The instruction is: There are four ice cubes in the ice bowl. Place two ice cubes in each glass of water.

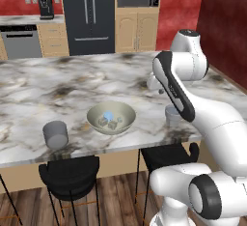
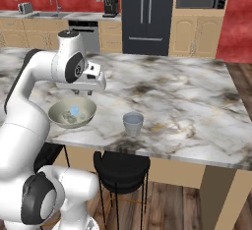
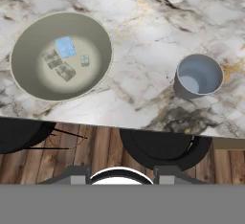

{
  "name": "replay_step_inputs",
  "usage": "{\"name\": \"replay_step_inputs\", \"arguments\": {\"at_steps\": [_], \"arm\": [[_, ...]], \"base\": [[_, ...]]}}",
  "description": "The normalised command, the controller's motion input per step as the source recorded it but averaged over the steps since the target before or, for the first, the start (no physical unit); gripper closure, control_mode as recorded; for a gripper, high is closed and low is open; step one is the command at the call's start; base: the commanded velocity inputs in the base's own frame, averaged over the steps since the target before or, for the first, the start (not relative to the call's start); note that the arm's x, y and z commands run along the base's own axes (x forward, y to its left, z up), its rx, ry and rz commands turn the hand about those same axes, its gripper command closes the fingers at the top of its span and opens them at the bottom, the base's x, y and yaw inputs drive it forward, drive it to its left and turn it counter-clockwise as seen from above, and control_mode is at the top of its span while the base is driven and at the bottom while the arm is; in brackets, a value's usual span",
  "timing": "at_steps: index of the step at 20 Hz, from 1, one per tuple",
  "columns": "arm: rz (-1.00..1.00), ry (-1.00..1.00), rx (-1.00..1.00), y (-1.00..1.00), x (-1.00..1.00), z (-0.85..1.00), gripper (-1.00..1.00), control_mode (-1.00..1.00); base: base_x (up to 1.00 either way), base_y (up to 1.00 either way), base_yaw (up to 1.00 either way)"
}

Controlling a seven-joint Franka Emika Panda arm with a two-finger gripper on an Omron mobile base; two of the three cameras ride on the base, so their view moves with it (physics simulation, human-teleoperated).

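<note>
My jaws stand open (tips barely show, nothing between them). I've parked high to look straight down: four cubes (image 3: pixel 64 60) sit in the bowl (image 3: pixel 28 82); one cup (image 3: pixel 198 76) right, other cup (image 1: pixel 55 134) left, on the table (image 3: pixel 143 41).

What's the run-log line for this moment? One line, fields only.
gripper: open, empty, raised near bowl | bowl: four cubes inside | right cup: no ice | left cup: apart from bowl
</note>
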Motion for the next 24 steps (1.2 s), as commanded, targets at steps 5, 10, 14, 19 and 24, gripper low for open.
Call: {"name": "replay_step_inputs", "arguments": {"at_steps": [5,10,14,19,24], "arm": [[0.00,0.00,0.00,0.00,0.00,-0.03,-1.00,-1.00],[0.00,0.00,0.00,0.00,0.00,0.00,-1.00,-1.00],[0.00,0.00,0.00,0.00,0.00,0.00,-1.00,-1.00],[-0.04,0.00,0.07,0.39,0.13,-0.04,-1.00,-1.00],[-0.12,0.00,0.04,1.00,0.50,-0.08,-1.00,-1.00]], "base": [[0.00,0.00,0.00],[0.00,0.00,0.00],[0.00,0.00,0.00],[0.00,0.00,0.00],[0.00,0.00,0.00]]}}
